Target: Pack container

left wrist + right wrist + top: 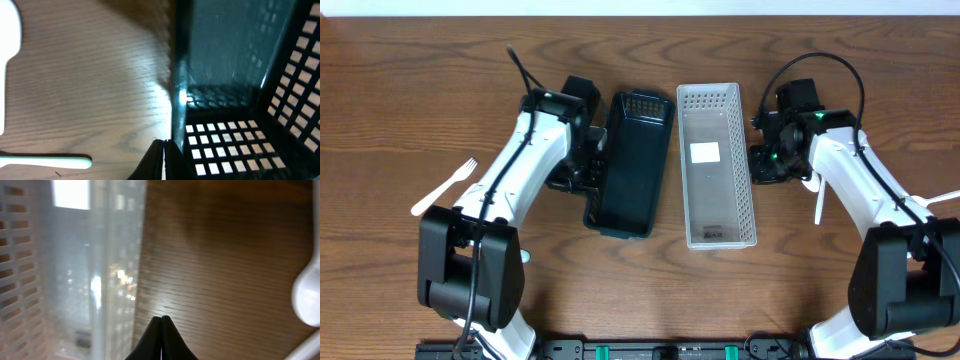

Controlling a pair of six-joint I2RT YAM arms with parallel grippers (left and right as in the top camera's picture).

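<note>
Two long open containers lie side by side in the middle of the wooden surface (400, 60), close together but apart. The black container (630, 165) is on the left and sits a bit skewed, its near end swung toward the left arm. Its inside shows only a dark floor and grid-perforated walls. The white container (715, 165) is on the right and lies straight, with perforated walls. A white label (705, 153) lies flat on its floor near the middle, and a smaller mark shows at the near end, too small to read. The left tool (164, 156) is closed, tips pressed together with nothing between them, just beside the black container's left wall at its rim; cannot tell if it touches. The right tool (161, 330) is also closed and gripping nothing, over bare wood just beside the white container's right wall. A white fork (445, 187) lies well left of the black container. A white spoon (307, 297) lies right of the right tool, outside both containers. The left wrist view also shows a pale utensil handle (45, 161) on the wood, left of the black container.
</note>
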